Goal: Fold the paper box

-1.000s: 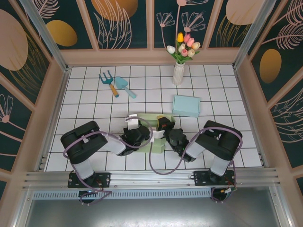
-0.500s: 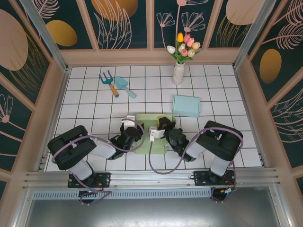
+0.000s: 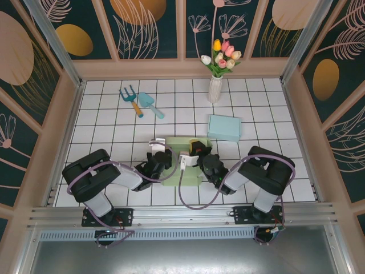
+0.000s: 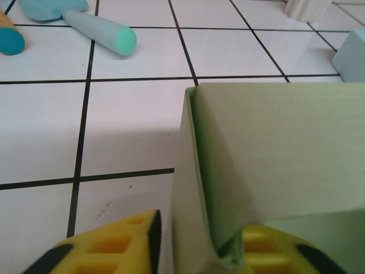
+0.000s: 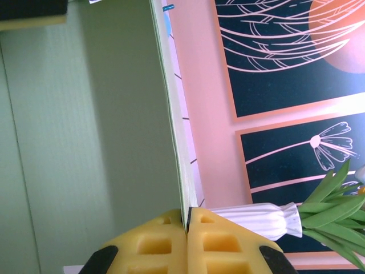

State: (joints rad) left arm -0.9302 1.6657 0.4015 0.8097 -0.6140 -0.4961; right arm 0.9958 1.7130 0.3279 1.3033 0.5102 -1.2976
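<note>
The light green paper box [image 3: 189,176] lies half-formed on the tiled table between my two grippers. My left gripper [image 3: 161,157] is at its left side. In the left wrist view, a raised, folded green wall [image 4: 268,148] runs down between the yellow fingers [image 4: 108,245], and the left gripper [image 4: 199,242] is closing on it. My right gripper [image 3: 193,155] is at the box's back right. In the right wrist view it [image 5: 187,222] is shut, pinching the thin edge of a green panel [image 5: 85,114] between its pads.
A closed teal box [image 3: 224,127] lies just beyond the right gripper. A white vase of tulips [image 3: 215,88] stands at the back. A garden fork [image 3: 131,100] and a trowel [image 3: 149,104] lie at the back left. Pink walls enclose the table.
My left gripper opened, shifted a little and is closing again on the box's left wall, and the left arm's elbow swung outwards to the left. The right gripper kept its pinch.
</note>
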